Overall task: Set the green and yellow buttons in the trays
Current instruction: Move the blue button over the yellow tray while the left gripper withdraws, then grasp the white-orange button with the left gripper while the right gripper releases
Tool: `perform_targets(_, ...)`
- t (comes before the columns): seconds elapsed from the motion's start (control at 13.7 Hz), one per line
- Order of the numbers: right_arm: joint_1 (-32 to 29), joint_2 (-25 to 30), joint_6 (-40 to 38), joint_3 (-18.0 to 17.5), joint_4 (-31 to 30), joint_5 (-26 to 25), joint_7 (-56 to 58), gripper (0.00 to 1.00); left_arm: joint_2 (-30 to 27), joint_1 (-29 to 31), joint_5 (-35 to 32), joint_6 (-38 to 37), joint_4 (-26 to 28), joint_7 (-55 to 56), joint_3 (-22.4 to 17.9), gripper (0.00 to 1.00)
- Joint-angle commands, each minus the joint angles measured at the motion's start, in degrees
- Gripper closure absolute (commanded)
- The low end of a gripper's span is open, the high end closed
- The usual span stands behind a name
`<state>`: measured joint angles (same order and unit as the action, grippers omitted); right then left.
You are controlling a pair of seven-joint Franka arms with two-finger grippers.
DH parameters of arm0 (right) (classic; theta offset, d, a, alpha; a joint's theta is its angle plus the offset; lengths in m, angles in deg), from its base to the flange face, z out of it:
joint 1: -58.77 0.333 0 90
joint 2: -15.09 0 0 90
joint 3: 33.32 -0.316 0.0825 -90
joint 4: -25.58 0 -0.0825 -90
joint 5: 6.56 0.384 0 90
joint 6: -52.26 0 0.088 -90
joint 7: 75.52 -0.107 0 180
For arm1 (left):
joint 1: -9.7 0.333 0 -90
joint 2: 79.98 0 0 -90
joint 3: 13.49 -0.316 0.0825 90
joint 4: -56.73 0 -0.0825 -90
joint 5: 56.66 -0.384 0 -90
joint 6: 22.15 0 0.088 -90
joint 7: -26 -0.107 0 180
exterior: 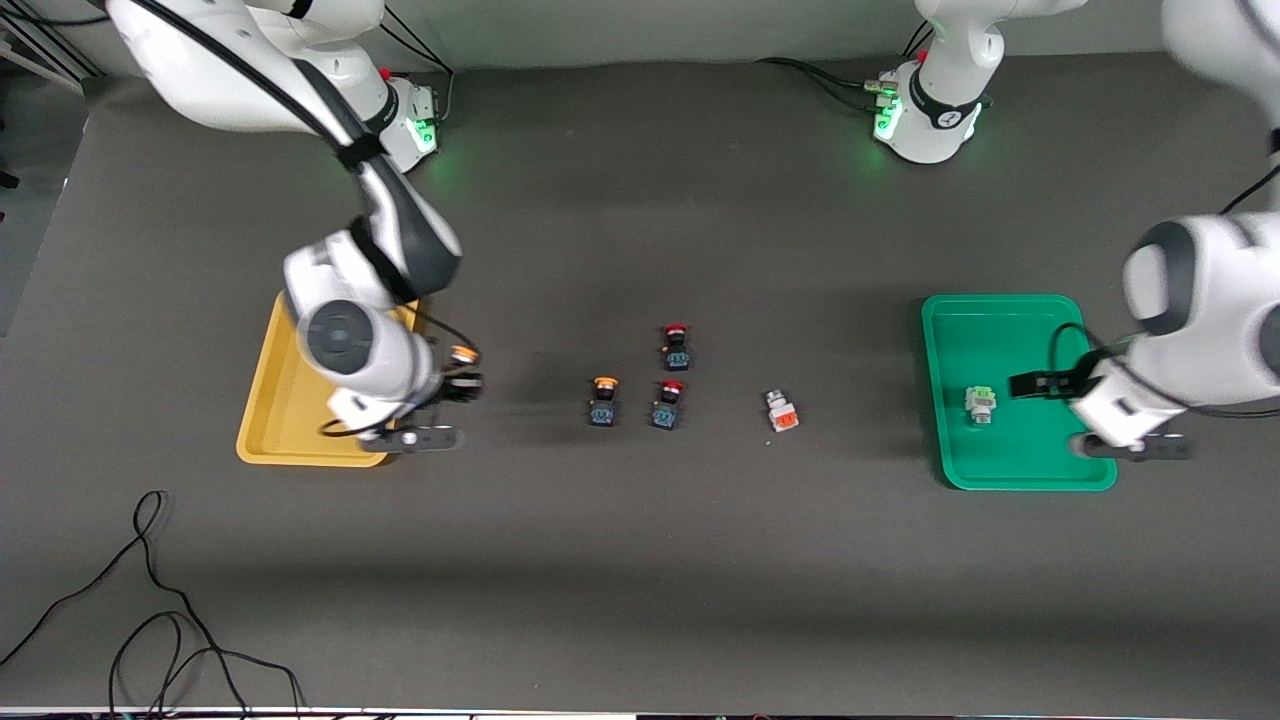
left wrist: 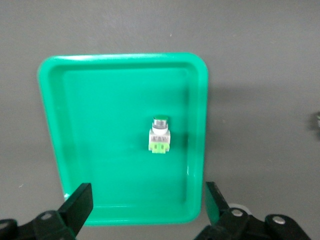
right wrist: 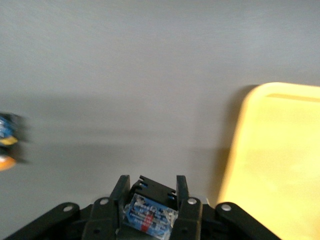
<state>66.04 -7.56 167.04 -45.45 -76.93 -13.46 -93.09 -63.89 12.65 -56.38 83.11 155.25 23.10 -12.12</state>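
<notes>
Right gripper (exterior: 462,385), closed on a yellow-capped button (exterior: 461,354), hangs over the tabletop (exterior: 640,560) just beside the yellow tray (exterior: 268,400); carrying is the step in hand, and the next move calls for a short shift over the tray before release. Left gripper (exterior: 1040,384), jaws wide and empty, hovers over the green tray (exterior: 1000,315), where the green-faced button (exterior: 980,404) lies. A second yellow-capped button (exterior: 603,400) waits mid-tabletop beside red-capped buttons (exterior: 668,404).

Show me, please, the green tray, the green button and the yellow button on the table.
Green tray (left wrist: 120,90): left wrist view, bare floor.
Green button (left wrist: 159,135): left wrist view, white body.
Yellow button (exterior: 603,383): front view, orange cap.
</notes>
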Motion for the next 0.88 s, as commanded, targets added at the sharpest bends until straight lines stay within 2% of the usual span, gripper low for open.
perform_targets(0.0, 0.0, 3.7, -0.3, 5.9, -4.4, 1.5, 11.7, 1.00, 0.7, -1.2, 0.4, -6.1, -7.1, 4.0, 0.7, 0.00)
perform_targets(0.22, 0.1, 6.4, 2.7, 13.4, -9.1, 3.4, 24.3, 1.00, 0.3, -5.5, 0.4, -5.9, -7.1, 11.7, 2.8, 0.00)
perform_targets(0.44, 0.0, 7.6, 12.2, 18.1, -17.7, 3.4, 30.4, 1.00, 0.9, -13.5, 0.4, -3.7, -6.2, 24.1, 3.0, 0.00)
perform_targets(0.58, 0.0, 7.4, 21.7, 18.9, -23.9, 3.8, 31.0, 1.00, 1.7, -19.4, 0.3, 1.1, -4.4, 33.2, 3.0, 0.00)
perform_targets(0.8, 0.3, 4.0, 31.7, 19.0, -28.3, 8.8, 31.0, 1.00, 6.0, -25.6, 0.0, 10.8, -1.7, 43.7, 3.0, 0.00)
